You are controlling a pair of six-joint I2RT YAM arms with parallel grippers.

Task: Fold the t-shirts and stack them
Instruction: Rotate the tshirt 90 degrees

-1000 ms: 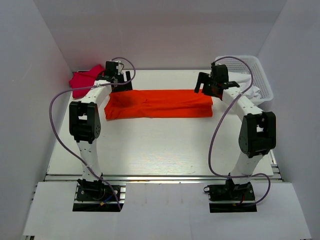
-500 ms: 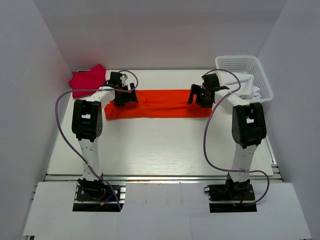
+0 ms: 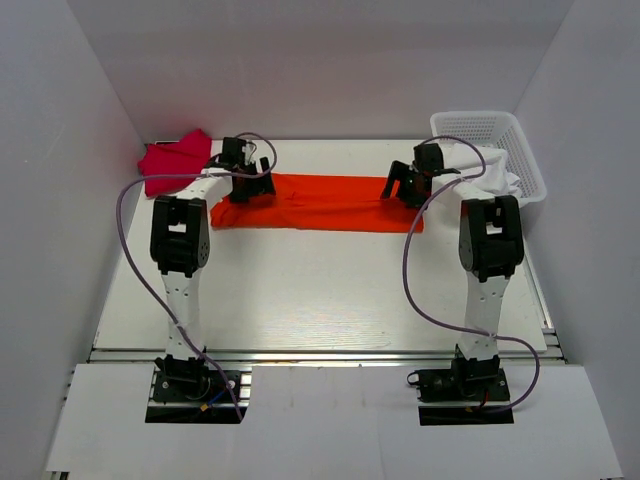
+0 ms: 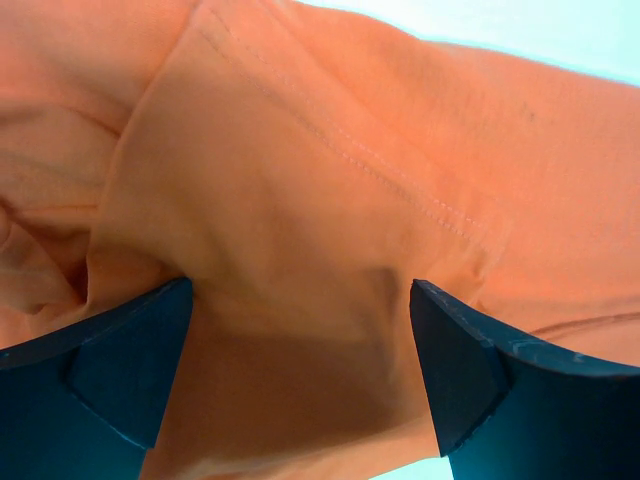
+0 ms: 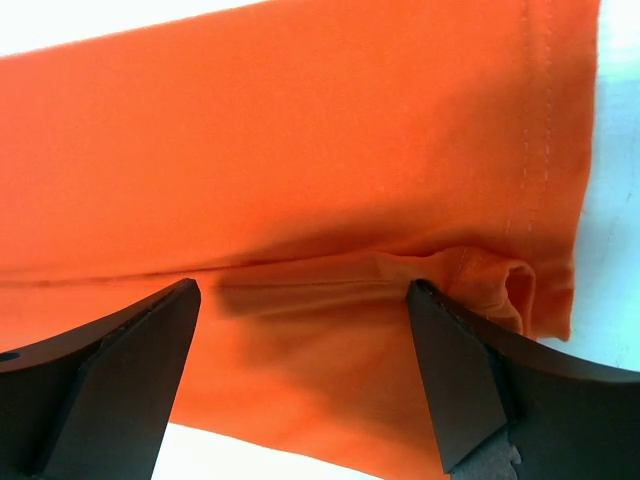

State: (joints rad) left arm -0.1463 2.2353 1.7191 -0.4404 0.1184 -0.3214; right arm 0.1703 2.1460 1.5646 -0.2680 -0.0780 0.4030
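Note:
The orange t-shirt [image 3: 315, 202] lies as a long folded strip across the far part of the table. My left gripper [image 3: 245, 186] is at its left end and my right gripper [image 3: 400, 190] is at its right end. In the left wrist view the gripper [image 4: 300, 300] is open, its jaws wide apart over a seamed fold of the orange fabric [image 4: 300, 180]. In the right wrist view the gripper [image 5: 303, 300] is open, straddling a fold line of the orange shirt [image 5: 300, 150] near its hemmed end. The crimson-pink t-shirt [image 3: 172, 162] lies folded in the far left corner.
A white mesh basket [image 3: 487, 128] with white cloth in it stands at the far right, beside my right arm. White walls close in the table on the left, back and right. Purple cables loop off both arms.
Both grippers have come down from above the shirt's far edge onto its two ends. The orange strip looks about as wide as before and its ends are rumpled.

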